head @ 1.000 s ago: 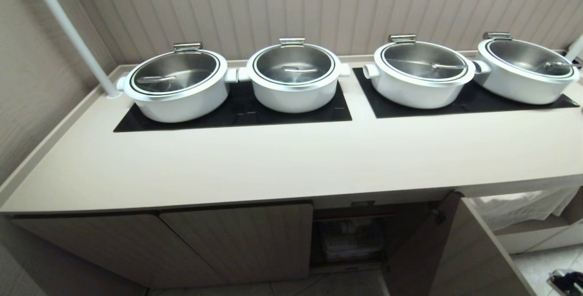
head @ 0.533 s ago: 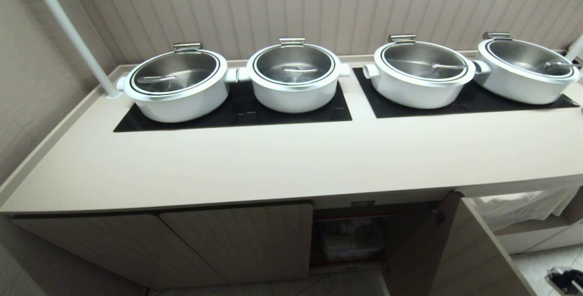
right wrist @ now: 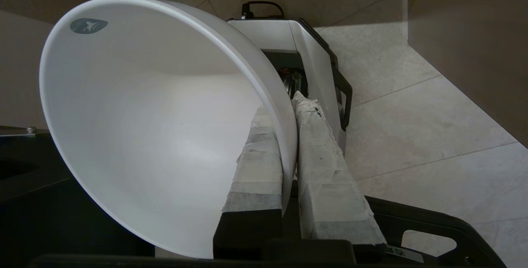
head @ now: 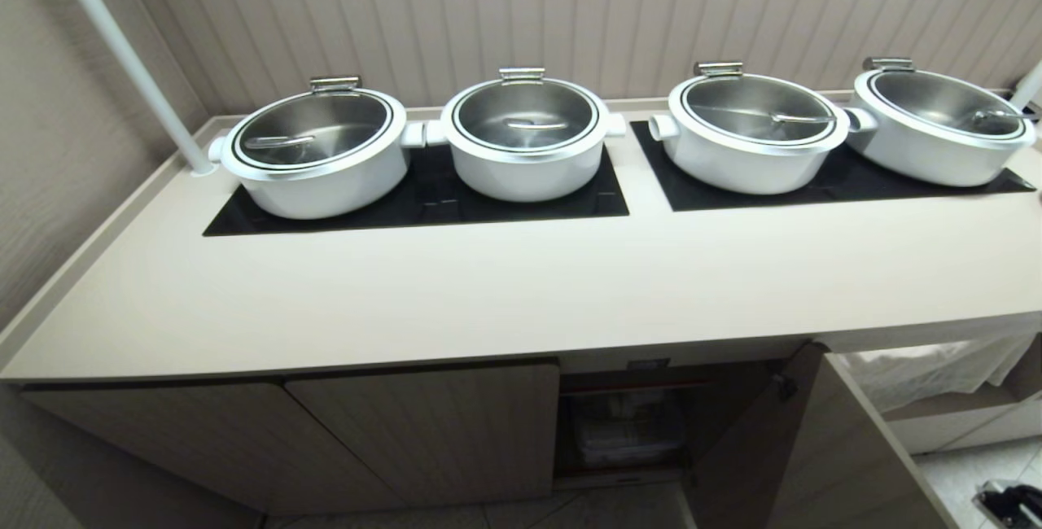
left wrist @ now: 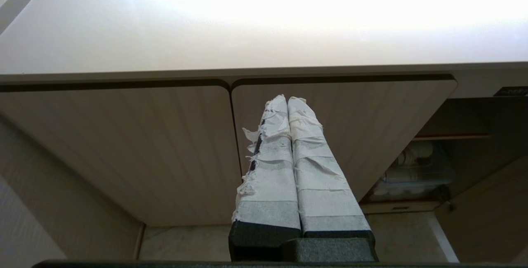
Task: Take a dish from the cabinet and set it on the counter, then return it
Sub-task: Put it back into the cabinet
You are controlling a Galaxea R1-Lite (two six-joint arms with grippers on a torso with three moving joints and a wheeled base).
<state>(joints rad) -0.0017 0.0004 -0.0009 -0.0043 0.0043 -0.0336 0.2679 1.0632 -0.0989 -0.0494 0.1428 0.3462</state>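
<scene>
Beige counter (head: 521,293) bare in front. Right gripper (right wrist: 291,107) pinches white bowl (right wrist: 144,123) wall, low beside open cabinet (head: 627,423). Lift level, clear the edge. Left gripper (left wrist: 288,101) closed, parked.

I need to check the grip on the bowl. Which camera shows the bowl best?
The right wrist view: the bowl fills it, rim pinched between the right gripper fingers. The head and left wrist views don't show it.

White dish (right wrist: 136,136), beige counter (head: 488,293), black cooktop panels (head: 423,207), white pots (head: 317,159) with steel-grey lids.
</scene>
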